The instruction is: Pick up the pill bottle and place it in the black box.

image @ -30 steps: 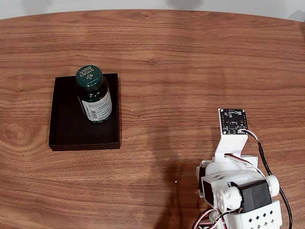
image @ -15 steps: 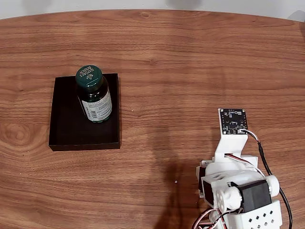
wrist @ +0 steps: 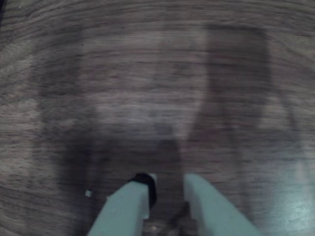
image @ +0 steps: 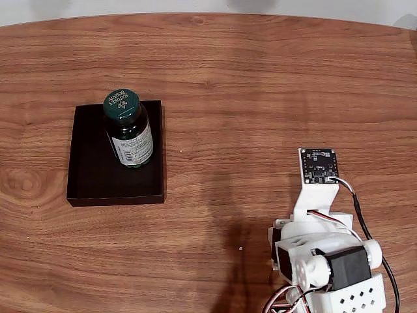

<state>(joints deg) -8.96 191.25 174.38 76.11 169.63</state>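
In the fixed view, the pill bottle [image: 128, 130] is seen standing upright inside the black box [image: 91, 179], toward its upper right corner as pictured, with the dark green cap facing the camera. The box lies on the left half of the wooden tabletop [image: 260, 85]. The arm [image: 319, 254] is folded at the lower right, well apart from box and bottle, with a small circuit board at its upper end.

In the wrist view, the gripper [wrist: 166, 194] is seen entering from the bottom edge, above blurred wood grain. The jaws are parted by a narrow gap, and nothing is held between them.

The placing is judged to be done, since the bottle rests in the box and is not gripped. No further move toward the bottle appears to be called for; at most, the arm would be settled at rest.
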